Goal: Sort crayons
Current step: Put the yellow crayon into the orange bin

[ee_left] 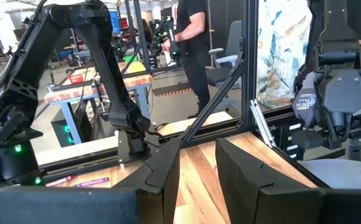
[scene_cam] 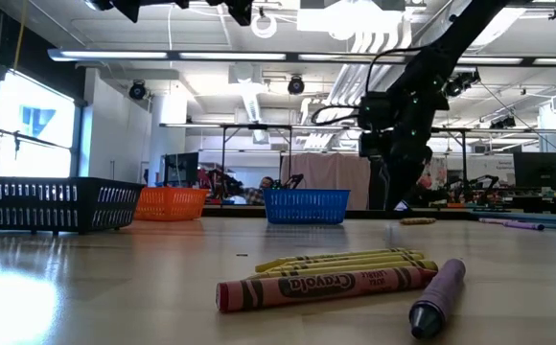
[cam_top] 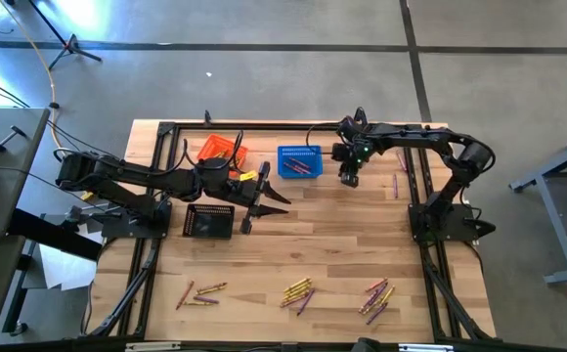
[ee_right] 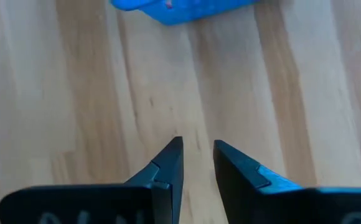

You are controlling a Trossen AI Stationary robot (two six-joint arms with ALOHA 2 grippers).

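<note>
Crayons lie in three loose groups near the table's front edge: left (cam_top: 201, 292), middle (cam_top: 298, 291) and right (cam_top: 376, 298). The low view shows yellow ones, a red one (scene_cam: 326, 286) and a purple one (scene_cam: 438, 295) up close. My right gripper (cam_top: 349, 178) (ee_right: 198, 158) hangs open over bare wood just right of the blue basket (cam_top: 299, 161), pointing steeply down with nothing between its fingers. My left gripper (cam_top: 269, 200) (ee_left: 198, 158) is open and level mid-table, beside the black basket (cam_top: 210, 220), and holds nothing.
An orange basket (cam_top: 220, 149) stands at the far left, behind the black one. Red crayons lie in the blue basket. A few more crayons (cam_top: 398, 181) lie by the right arm's frame. Bare wood spreads across the table's middle. A person stands in the room beyond the table.
</note>
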